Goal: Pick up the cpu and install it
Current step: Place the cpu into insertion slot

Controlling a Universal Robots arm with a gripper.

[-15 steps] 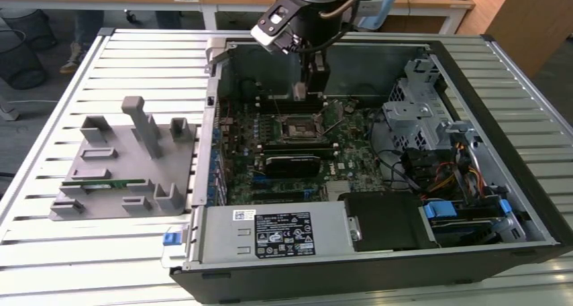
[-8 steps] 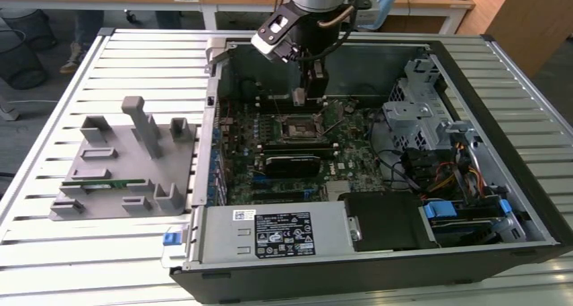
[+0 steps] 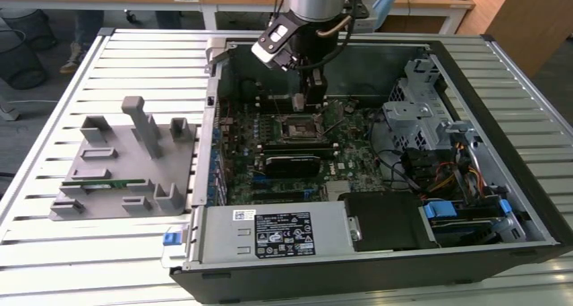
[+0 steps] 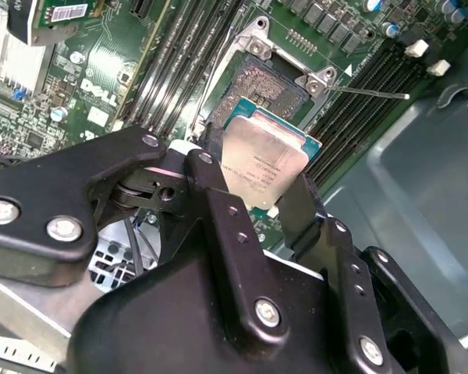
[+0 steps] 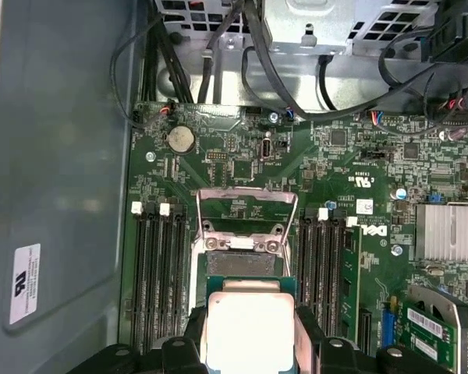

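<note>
The cpu (image 4: 264, 162), a flat square chip with a shiny silver top and a thin green edge, sits between my gripper's (image 4: 249, 191) two black fingers (image 4: 210, 183), which are shut on its sides. In the first wrist view the cpu (image 5: 248, 327) hangs just above the open socket (image 5: 246, 253) on the green motherboard, whose metal frame is flipped up. The second wrist view shows the bare socket (image 4: 265, 87) just beyond the chip. In the exterior view the gripper (image 3: 310, 105) reaches down into the open computer case (image 3: 528, 205), above the socket (image 3: 298, 127).
Black memory slots (image 5: 160, 273) flank the socket on both sides. A power supply (image 3: 273, 232), cables and a drive cage (image 3: 417, 111) crowd the case. A grey fixture (image 3: 125, 165) holding a green memory stick (image 3: 103, 182) stands on the slatted table at the exterior view's left.
</note>
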